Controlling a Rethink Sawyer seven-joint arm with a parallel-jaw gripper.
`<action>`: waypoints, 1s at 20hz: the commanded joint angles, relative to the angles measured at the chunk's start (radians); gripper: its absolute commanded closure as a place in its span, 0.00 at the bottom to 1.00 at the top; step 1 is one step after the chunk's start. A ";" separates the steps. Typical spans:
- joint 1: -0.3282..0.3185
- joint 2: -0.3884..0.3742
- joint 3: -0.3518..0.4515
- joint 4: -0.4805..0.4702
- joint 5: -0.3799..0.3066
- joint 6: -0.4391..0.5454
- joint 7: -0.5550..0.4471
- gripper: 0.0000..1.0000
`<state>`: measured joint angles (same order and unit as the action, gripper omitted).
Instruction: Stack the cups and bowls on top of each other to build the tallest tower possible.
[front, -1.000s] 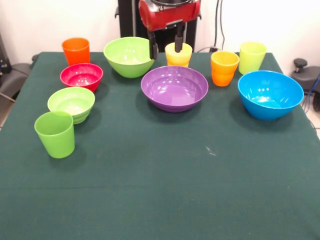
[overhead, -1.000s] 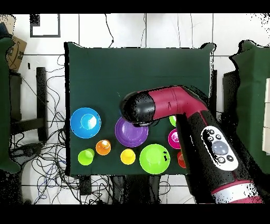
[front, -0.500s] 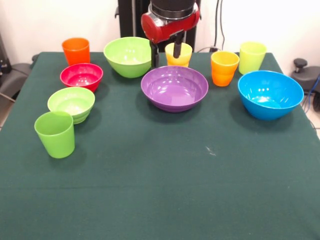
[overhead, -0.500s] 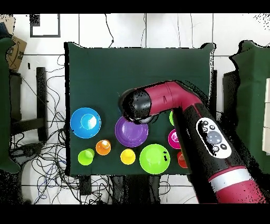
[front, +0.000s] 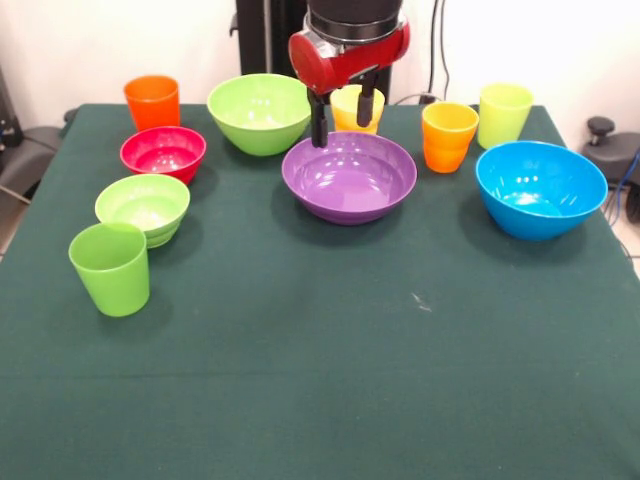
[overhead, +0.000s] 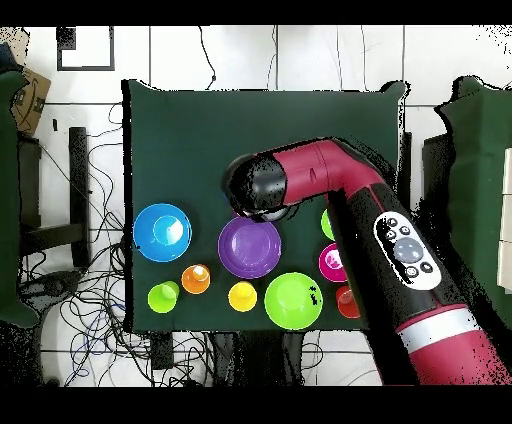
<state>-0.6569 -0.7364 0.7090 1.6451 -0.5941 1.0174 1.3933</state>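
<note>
Dark green tablecloth (front: 300, 380); tangled cables (overhead: 90, 300), perhaps a cardboard box (overhead: 28, 98).

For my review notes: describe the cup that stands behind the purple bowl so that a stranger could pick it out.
Find the wide shallow glossy purple plastic bowl mid-table. Directly behind it, partly hidden by the robot's open gripper, stands a small pale yellow plastic cup. The neighbouring cups are orange or yellow-green.

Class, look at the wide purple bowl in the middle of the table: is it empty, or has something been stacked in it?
Empty. The purple bowl shows only its bare glossy inside in both views; the open gripper hangs over its near rim, holding nothing.
</note>
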 joint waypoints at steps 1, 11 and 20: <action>0.025 0.053 0.035 -0.147 -0.037 0.111 -0.253 0.00; 0.077 0.100 -0.027 -0.272 -0.034 0.100 -0.094 0.00; 0.082 0.096 -0.085 -0.260 -0.067 0.120 -0.080 0.00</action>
<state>-0.6036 -0.6705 0.7021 1.4199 -0.5947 1.0446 1.3931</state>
